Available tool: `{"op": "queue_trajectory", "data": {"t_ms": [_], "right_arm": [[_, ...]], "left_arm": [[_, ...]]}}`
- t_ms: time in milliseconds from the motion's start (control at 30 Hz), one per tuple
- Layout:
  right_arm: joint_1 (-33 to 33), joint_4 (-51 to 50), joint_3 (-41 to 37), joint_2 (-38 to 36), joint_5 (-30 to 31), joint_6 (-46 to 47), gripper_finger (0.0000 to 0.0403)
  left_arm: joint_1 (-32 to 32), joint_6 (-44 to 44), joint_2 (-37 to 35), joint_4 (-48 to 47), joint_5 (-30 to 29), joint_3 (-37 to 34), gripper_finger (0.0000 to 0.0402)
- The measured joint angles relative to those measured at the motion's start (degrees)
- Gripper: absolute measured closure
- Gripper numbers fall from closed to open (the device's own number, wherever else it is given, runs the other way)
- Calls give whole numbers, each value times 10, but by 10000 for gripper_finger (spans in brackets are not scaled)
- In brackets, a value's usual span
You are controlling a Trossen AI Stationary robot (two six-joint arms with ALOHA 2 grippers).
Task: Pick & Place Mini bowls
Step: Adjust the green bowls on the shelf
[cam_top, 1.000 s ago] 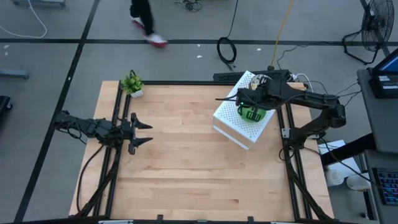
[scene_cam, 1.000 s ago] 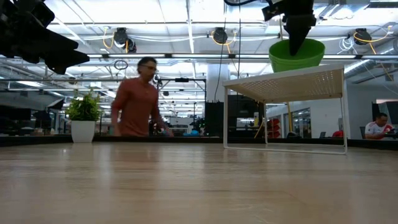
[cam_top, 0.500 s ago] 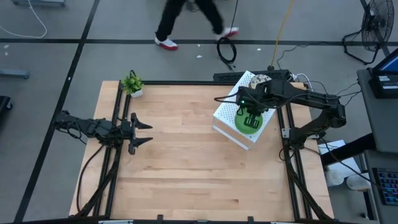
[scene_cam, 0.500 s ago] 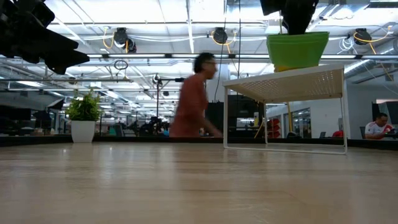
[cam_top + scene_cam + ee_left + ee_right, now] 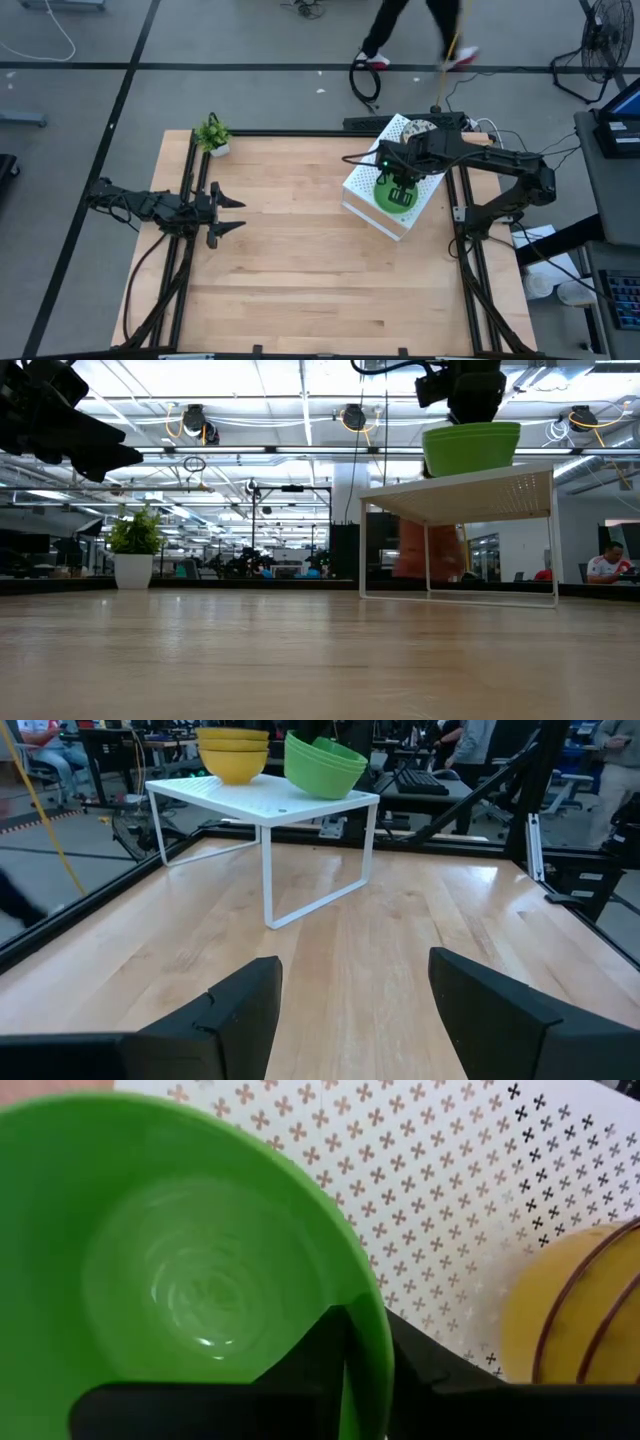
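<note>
A bright green mini bowl [image 5: 388,188] sits tilted on a white perforated shelf [image 5: 365,190] at the table's far right. My right gripper [image 5: 402,190] stands over it, shut on its rim. In the left wrist view the green bowl [image 5: 322,768] shows two rims, one nested in the other. A stack of bowls, yellow on the outside [image 5: 235,750], rests on the same shelf behind it. My left gripper [image 5: 232,213] hovers open near the table's left edge, touching nothing. My right gripper pinches the green bowl's rim [image 5: 366,1305], one finger [image 5: 320,1345] inside the bowl and one [image 5: 420,1365] outside. It comes from above, pointing down. The bowl [image 5: 470,448] is right way up, its base down at the shelf top.
A small potted plant [image 5: 212,135] stands at the far left corner. The shelf [image 5: 455,495] stands on thin white legs with open space under it. Bare wood [image 5: 300,260] spans the middle and near side. A person walks on the floor beyond the far edge.
My right gripper tipped the green bowl closer to level, shifted it a little toward the table's left, and lowered it onto the shelf. A person walked across the floor behind the table from left to right.
</note>
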Motion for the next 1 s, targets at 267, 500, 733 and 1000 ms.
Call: {"op": "queue_trajectory", "data": {"t_ms": [267, 500, 733, 1000], "right_arm": [[1, 10, -1, -3, 3, 0, 367], [0, 10, -1, -3, 12, 0, 367], [0, 9, -1, -4, 47, 24, 326], [0, 1, -1, -4, 38, 30, 234]], "left_arm": [[0, 0, 0, 0, 0, 0, 149], [0, 0, 0, 0, 0, 0, 149], [0, 0, 0, 0, 0, 0, 149], [0, 0, 0, 0, 0, 0, 149]]}}
